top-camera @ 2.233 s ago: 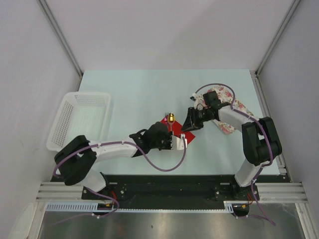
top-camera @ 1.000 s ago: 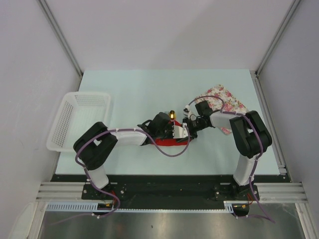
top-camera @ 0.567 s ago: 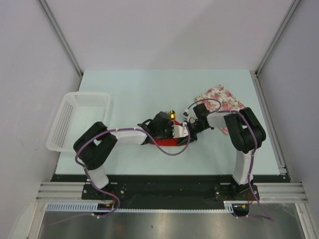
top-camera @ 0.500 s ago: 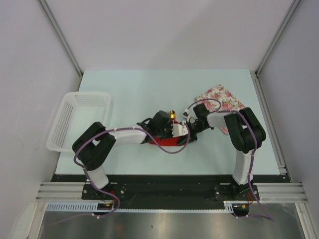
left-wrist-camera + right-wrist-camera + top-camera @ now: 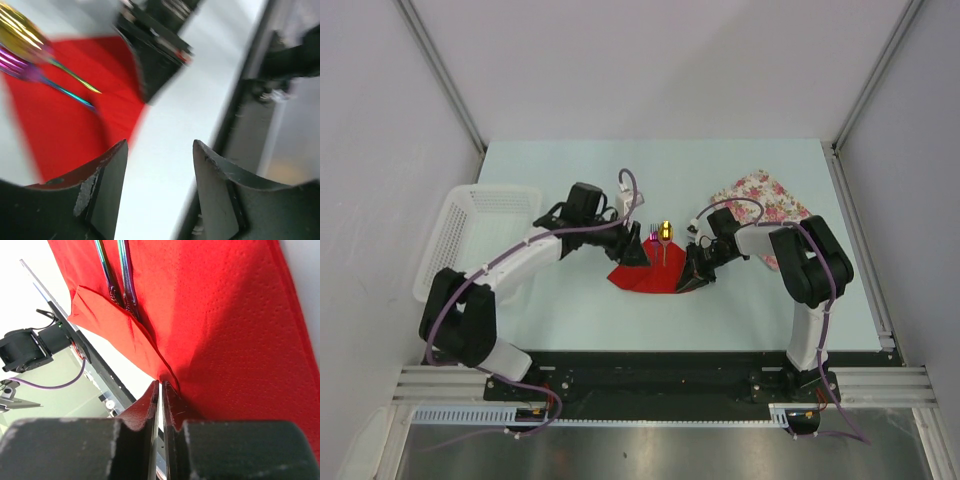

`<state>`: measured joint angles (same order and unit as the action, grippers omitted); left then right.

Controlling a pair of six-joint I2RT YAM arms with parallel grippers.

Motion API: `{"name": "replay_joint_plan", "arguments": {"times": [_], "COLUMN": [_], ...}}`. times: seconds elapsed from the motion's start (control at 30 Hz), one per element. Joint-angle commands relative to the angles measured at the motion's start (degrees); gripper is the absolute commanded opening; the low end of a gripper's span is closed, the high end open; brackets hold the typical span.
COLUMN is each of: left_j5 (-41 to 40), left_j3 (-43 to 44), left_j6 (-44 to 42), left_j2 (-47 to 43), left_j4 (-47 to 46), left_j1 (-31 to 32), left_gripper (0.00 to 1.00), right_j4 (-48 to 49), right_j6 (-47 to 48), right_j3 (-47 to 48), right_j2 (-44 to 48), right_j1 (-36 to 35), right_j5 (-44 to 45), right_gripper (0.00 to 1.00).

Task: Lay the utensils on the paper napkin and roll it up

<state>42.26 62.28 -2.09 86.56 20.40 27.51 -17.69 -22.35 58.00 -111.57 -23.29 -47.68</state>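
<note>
The red paper napkin lies mid-table, its near edge folded into a flap. The utensils lie on it: the spoon's gold bowl and the pink-purple fork stick out past the far edge. Their two handles run under the flap. My right gripper is at the napkin's right corner, its jaws closed to a thin slit with the flap's edge pinched at the tips. My left gripper hovers by the napkin's far left edge, open and empty. The left wrist view is blurred.
A white mesh basket stands at the table's left edge. A white floral cloth lies at the right, behind my right arm. The table's near edge and the black base rail lie close below the napkin.
My left gripper opened, let go and swung back to the far left of the napkin, uncovering it. My right gripper closed further at the napkin's right corner.
</note>
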Motion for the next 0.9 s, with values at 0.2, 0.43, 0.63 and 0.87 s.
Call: {"name": "replay_joint_plan", "arguments": {"times": [0.2,0.43,0.63,0.87], "left_j5": [12.94,11.09,10.12,7.49], "left_j3": [-12.53,-12.71,-12.89,-12.45], "left_j6": [25.54,26.7,27.22,25.03], "left_j2": [4.48,11.87,15.82,18.2], "left_j4": [-17.49,-20.14,-21.81,-17.08], "left_j1": [1.32,1.06,0.27,-1.49], "left_gripper": [0.52,0.44,0.41,0.4], "right_j4": [-0.15,-0.59,-1.03,-1.64], "right_j6": [1.17,1.25,1.61,2.31], "right_j3": [-0.34,0.01,-0.08,-0.17], "right_j2": [0.83,0.39,0.39,0.74], "right_j1": [-1.06,-1.5,-1.41,-0.88], "right_j5": [4.35,5.14,5.58,6.55], "right_gripper": [0.04,0.0,0.0,0.0]}}
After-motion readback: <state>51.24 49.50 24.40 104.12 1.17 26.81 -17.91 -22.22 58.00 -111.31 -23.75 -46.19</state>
